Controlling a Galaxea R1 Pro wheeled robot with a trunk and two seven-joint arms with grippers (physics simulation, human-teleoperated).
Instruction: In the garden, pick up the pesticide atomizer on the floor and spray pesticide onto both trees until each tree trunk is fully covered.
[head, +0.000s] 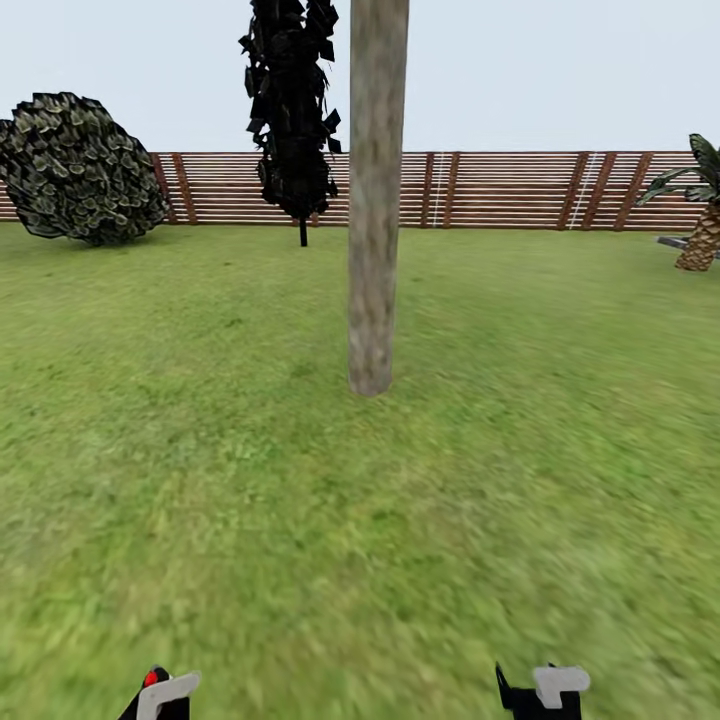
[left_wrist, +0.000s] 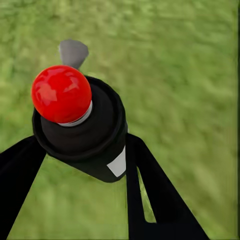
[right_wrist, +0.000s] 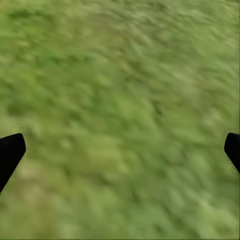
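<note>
Green lawn (head: 200, 480) spreads across the garden up to a brown slatted wooden fence (head: 500, 190). One tree trunk (head: 375, 200), smooth and mottled grey-beige, rises from the grass ahead of the robot, in front of the fence; its top runs past the upper edge of the head view. Beyond the trunk on the left-arm side stands a narrow black cypress-like tree (head: 293, 110), and farther that way a rounded dark bush (head: 75, 170) close to the fence. A short palm (head: 702, 215) stands near the fence well off to the trunk's other side.

Left gripper (left_wrist: 82, 150): its black jaws are closed around the pesticide atomizer (left_wrist: 82, 122), a dark bottle with a red rounded cap, a grey nozzle and a small white label, held above the grass well short of the trunk. The bottle's red cap also shows at the lower edge of the head view.

Right gripper (right_wrist: 120, 150): jaws spread wide with grass alone between them.
</note>
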